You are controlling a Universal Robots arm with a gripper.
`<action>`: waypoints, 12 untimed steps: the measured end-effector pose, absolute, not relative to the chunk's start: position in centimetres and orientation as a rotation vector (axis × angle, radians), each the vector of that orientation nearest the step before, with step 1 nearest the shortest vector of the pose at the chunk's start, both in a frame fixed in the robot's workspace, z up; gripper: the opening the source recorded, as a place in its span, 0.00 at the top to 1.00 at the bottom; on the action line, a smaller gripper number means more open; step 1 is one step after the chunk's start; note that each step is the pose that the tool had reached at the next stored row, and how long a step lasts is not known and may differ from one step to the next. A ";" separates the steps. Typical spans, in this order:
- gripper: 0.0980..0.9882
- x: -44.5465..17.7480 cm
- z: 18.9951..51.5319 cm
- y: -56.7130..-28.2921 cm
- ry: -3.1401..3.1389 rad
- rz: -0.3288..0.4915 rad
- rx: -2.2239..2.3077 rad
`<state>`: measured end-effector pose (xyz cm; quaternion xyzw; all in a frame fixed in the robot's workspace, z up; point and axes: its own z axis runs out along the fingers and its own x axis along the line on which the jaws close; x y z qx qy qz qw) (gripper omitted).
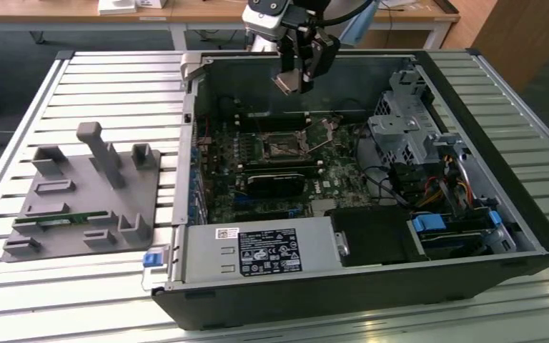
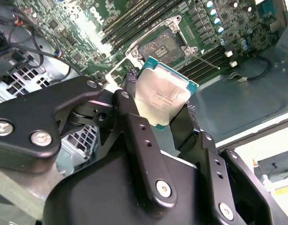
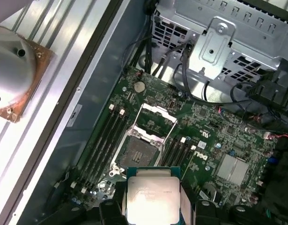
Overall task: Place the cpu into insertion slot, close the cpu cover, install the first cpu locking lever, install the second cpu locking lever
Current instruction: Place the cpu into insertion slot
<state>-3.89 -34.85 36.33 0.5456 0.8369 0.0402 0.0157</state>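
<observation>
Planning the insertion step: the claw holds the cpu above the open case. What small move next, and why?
Probably lower the cpu toward the insertion slot. The claw grips it high above the board, the slot looks empty, and the cpu cover is swung open.

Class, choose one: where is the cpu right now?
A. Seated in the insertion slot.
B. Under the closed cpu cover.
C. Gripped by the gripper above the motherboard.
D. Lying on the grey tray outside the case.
C: the cpu is clamped in the gripper, in the air over the motherboard, and the insertion slot lies bare.
</observation>
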 end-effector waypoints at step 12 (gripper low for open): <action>0.51 -3.9 36.2 -34.8 2.478 0.121 1.867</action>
